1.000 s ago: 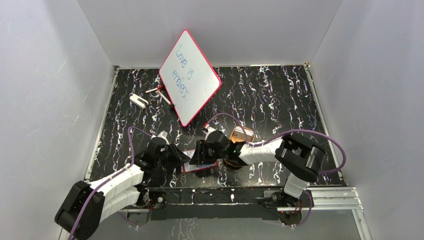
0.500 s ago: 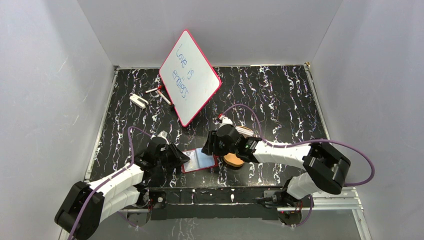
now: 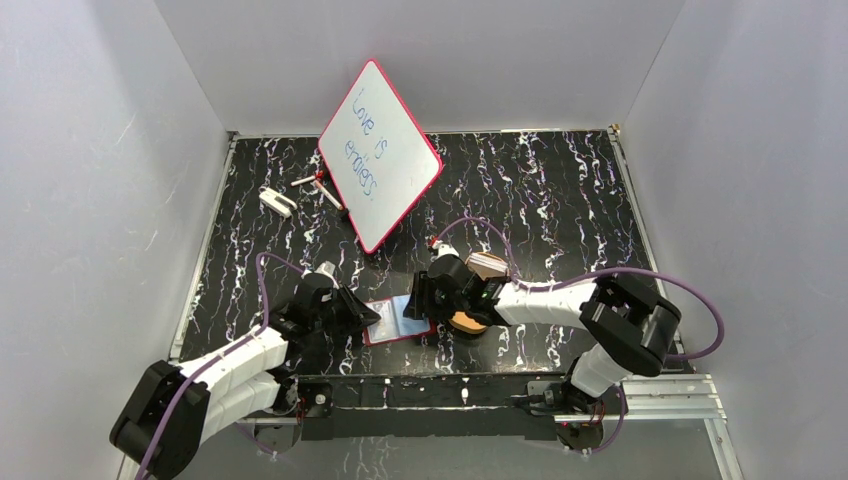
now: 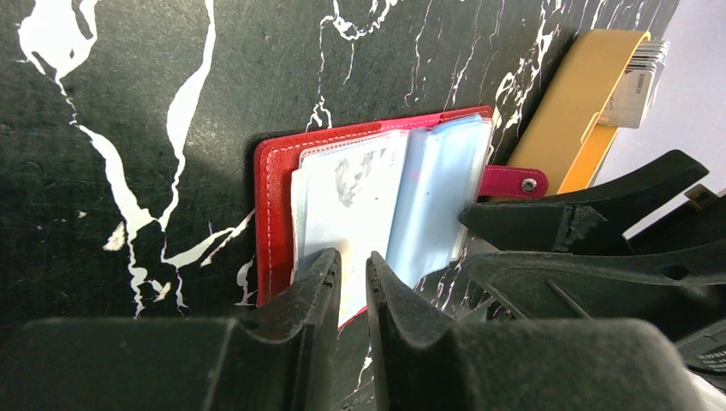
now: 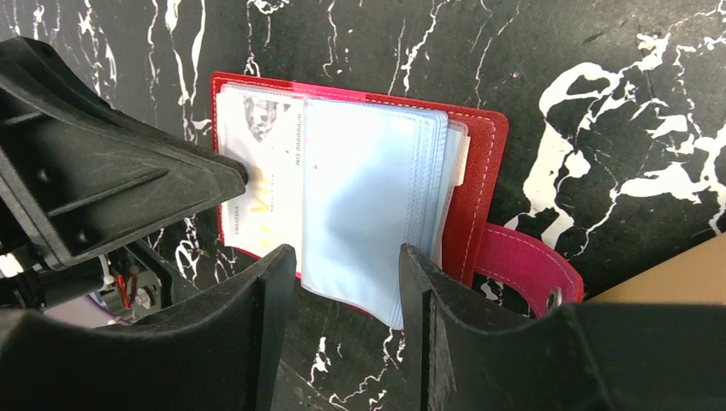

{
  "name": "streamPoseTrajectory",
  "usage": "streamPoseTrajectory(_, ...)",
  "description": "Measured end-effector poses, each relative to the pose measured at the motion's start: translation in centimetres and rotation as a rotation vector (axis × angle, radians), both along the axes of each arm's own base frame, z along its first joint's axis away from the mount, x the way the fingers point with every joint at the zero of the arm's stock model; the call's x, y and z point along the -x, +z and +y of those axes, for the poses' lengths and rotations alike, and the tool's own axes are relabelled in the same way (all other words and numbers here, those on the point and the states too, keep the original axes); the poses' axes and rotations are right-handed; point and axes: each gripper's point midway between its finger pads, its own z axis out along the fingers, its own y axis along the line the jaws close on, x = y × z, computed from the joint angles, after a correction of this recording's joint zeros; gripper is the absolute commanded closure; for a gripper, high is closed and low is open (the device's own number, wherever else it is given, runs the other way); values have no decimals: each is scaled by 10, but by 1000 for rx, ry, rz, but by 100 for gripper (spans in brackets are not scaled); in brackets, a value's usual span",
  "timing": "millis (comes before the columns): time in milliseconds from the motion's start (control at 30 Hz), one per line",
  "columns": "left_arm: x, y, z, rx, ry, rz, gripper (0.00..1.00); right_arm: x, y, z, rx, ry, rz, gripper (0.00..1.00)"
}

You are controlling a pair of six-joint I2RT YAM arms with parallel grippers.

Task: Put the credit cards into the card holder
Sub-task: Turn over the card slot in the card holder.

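Top external: card holder lies open on the surface, between both hands
Left hand: fingers nearly together, tips on the holder's left page
Right hand: fingers apart, empty, straddling the clear sleeves
Credit cards: one sleeved; stack on the tray beyond

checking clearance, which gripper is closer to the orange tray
Right. The right gripper is next to the orange tray; the left gripper is beyond the card holder.
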Motion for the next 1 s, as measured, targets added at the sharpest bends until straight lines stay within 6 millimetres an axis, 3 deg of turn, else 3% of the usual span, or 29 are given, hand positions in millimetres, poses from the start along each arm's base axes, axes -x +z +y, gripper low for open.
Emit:
streamPoseTrajectory(367, -1, 0, -1, 4, -1, -3, 83, 3, -8, 5, -10, 11, 24, 43)
streamPoseTrajectory(1000, -3, 0, -3, 14, 0, -4, 83, 21, -4, 56, -239, 139, 131, 45)
